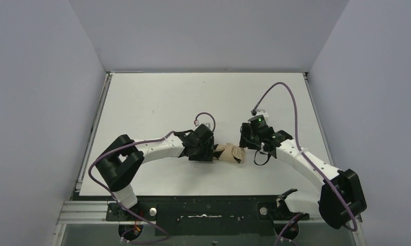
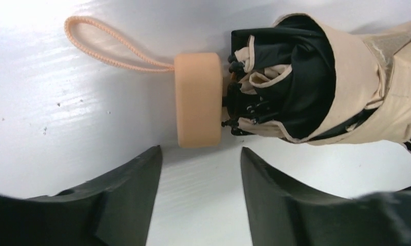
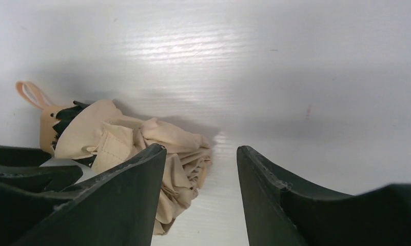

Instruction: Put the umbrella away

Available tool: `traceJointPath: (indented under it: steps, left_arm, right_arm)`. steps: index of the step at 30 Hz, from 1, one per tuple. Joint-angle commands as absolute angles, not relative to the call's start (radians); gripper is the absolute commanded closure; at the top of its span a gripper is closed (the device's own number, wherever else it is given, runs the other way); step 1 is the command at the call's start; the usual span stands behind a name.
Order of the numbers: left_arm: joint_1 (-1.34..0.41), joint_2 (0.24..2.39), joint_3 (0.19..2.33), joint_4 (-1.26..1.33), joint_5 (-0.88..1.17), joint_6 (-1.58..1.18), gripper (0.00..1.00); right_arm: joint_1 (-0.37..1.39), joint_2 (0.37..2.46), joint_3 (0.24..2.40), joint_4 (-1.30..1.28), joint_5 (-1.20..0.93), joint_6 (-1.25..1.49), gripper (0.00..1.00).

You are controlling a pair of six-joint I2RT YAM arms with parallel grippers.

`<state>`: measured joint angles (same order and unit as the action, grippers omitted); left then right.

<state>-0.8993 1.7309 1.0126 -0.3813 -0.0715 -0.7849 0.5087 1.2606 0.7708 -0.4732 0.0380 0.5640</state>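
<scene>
Umbrella (image 1: pixel 230 152) lies on its side on counter (image 1: pixel 162 97), toward the near edge, between the two arms. Left pincer (image 1: pixel 211 151) is just left of it, at the handle end; right pincer (image 1: pixel 246 143) is just right of it and slightly behind, at the bunched fabric end. Left wrist view: handle (image 2: pixel 198 100) sits just ahead of the finger gap, apart from the fingers, loop (image 2: pixel 103 43) flat on counter beyond it. Right wrist view: umbrella is left of the gap, partly behind one finger.
</scene>
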Motion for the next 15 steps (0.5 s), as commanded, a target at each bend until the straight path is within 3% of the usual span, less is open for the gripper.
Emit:
traceJointPath:
  steps: [1,5,15]
  left_arm:
    - [-0.889,1.654,0.956,-0.322,-0.045,-0.703,0.39]
    - [-0.87,1.64,0.967,-0.281,-0.006,-0.662,0.33]
    - [-0.804,1.73,1.081,-0.233,0.132,-0.531,0.37]
  right_arm:
    - [0.455,1.139,0.775,-0.541,0.17,0.592,0.45]
    - [0.437,1.121,0.773,-0.613,0.167,0.588,0.43]
    - [0.439,1.256,0.715,-0.572,0.042,0.587,0.51]
